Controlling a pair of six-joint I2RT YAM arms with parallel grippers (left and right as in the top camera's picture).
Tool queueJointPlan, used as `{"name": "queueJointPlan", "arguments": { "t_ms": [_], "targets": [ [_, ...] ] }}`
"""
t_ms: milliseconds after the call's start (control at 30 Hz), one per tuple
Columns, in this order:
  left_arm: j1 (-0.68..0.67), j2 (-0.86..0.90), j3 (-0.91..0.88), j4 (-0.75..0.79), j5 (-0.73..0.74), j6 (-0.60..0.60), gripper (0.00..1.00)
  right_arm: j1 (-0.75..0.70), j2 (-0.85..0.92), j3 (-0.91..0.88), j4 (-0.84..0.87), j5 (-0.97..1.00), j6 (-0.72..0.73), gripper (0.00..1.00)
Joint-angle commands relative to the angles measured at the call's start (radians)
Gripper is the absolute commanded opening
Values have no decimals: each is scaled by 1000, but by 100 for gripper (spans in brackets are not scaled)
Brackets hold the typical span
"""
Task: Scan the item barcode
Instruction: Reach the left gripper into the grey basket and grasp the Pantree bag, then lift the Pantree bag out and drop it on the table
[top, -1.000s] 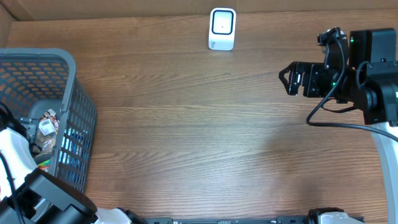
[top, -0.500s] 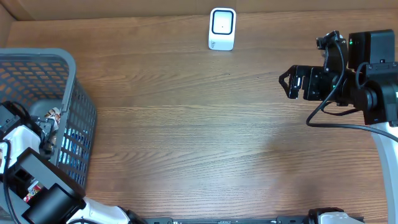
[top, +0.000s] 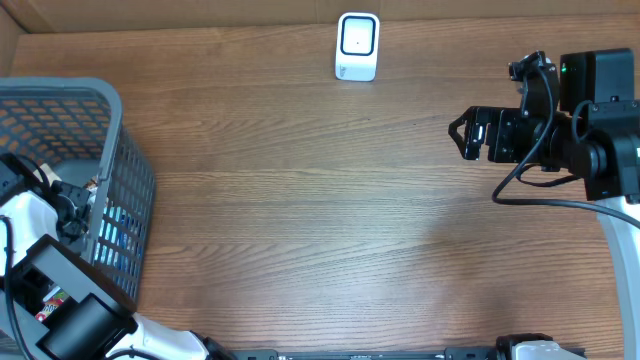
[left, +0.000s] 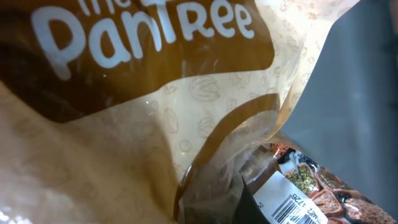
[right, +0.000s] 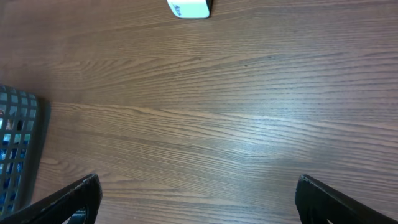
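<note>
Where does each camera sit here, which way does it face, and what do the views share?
Overhead: above the table, looking straight down; basket left, scanner at the far edge; left arm reaching into the basket, right gripper over the table.
Left wrist: down in the basket, pressed against a brown snack bag; own fingers not discernible.
Right wrist: above the table, facing down; own fingers wide apart at the bottom corners.
Shared: overhead and right wrist both show scanner and basket.

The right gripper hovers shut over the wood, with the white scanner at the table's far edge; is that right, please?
Not quite: the right gripper is open, its fingers wide apart in the right wrist view; the rest holds.
</note>
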Motion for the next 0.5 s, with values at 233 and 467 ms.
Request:
{"name": "queueJointPlan", "arguments": {
  "t_ms": [233, 467],
  "targets": [
    [-17, -402, 463, -314, 211, 221, 4, 3, -6, 27, 22, -6, -4, 100],
    [-231, -603, 491, -493, 467, 421, 4, 3, -6, 27, 22, -6, -4, 100]
  ]
}}
